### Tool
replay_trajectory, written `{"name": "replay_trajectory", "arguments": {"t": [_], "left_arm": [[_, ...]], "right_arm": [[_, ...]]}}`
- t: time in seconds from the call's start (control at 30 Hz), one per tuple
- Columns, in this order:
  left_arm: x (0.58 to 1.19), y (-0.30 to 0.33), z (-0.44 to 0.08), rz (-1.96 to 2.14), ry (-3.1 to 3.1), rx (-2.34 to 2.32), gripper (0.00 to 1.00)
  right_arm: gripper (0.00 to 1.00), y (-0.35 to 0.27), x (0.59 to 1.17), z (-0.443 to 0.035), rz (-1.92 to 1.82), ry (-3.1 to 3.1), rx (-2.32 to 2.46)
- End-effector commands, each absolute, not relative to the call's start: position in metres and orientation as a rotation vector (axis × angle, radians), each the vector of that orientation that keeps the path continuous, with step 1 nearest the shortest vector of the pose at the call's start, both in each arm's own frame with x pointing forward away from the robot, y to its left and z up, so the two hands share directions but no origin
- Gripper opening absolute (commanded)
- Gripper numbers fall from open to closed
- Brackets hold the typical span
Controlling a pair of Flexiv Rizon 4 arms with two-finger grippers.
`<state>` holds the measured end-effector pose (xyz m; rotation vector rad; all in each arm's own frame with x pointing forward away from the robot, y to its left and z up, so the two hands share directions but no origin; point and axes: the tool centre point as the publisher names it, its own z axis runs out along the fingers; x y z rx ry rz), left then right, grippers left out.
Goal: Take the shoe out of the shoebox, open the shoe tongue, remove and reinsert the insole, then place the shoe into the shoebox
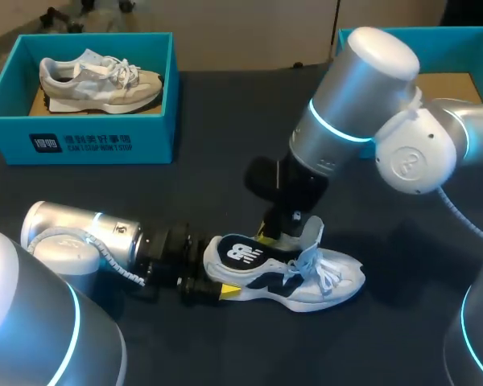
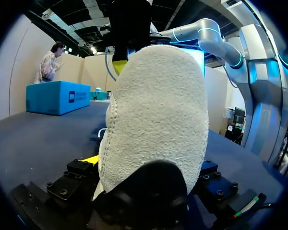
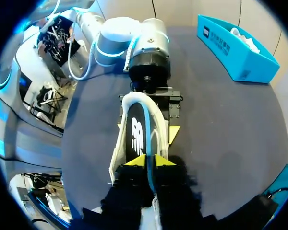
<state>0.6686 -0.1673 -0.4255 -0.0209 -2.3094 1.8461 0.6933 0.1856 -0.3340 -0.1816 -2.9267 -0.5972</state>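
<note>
Shoe (image 1: 332, 277) sits upright on its sole mid-table (image 1: 402, 201), heel toward the left arm, toe pointing to the robot's right. Laces loose, tongue up.

Left gripper (image 1: 217, 283) lies low along the table and has the heel clamped: one finger on each side, both look in contact. In the left wrist view the heel (image 2: 153, 129) fills nearly everything ahead of the gripper. One yellow fingertip (image 2: 89, 159) shows beside it; the other is hidden behind the heel.

Insole (image 1: 241, 255), navy with a white logo, is tilted up out of the heel opening, front part still down inside the shoe.

Right gripper (image 1: 279, 233) comes down from above onto the shoe's middle. The right wrist view shows its fingers nearly pressed together, pinching the thin edge of the insole between the yellow tips. The logo face runs ahead of the gripper toward the left arm's wrist.

Shoebox (image 1: 80, 133), blue, stands at the far left corner, well apart from both grippers, with a pale second shoe (image 1: 97, 80) lying in it. Second box (image 1: 467, 48), same blue, is at the far right, partly hidden behind the right arm.
</note>
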Motion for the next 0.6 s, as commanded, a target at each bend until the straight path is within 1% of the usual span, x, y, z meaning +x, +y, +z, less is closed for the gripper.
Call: {"name": "replay_trajectory", "arguments": {"t": [0.03, 0.2, 0.6], "left_arm": [[0.668, -0.166, -0.430, 1.844, -2.312, -0.018, 0.00], [0.668, -0.166, -0.430, 1.844, -2.312, -0.018, 0.00], [0.668, -0.166, -0.430, 1.844, -2.312, -0.018, 0.00]], "right_arm": [[0.00, 0.192, 0.695, -0.339, -0.599, -2.917, -0.173], [0.00, 0.192, 0.692, -0.330, -0.589, -2.924, -0.166], [0.00, 0.177, 0.683, -0.292, -0.550, -2.978, -0.185]]}}
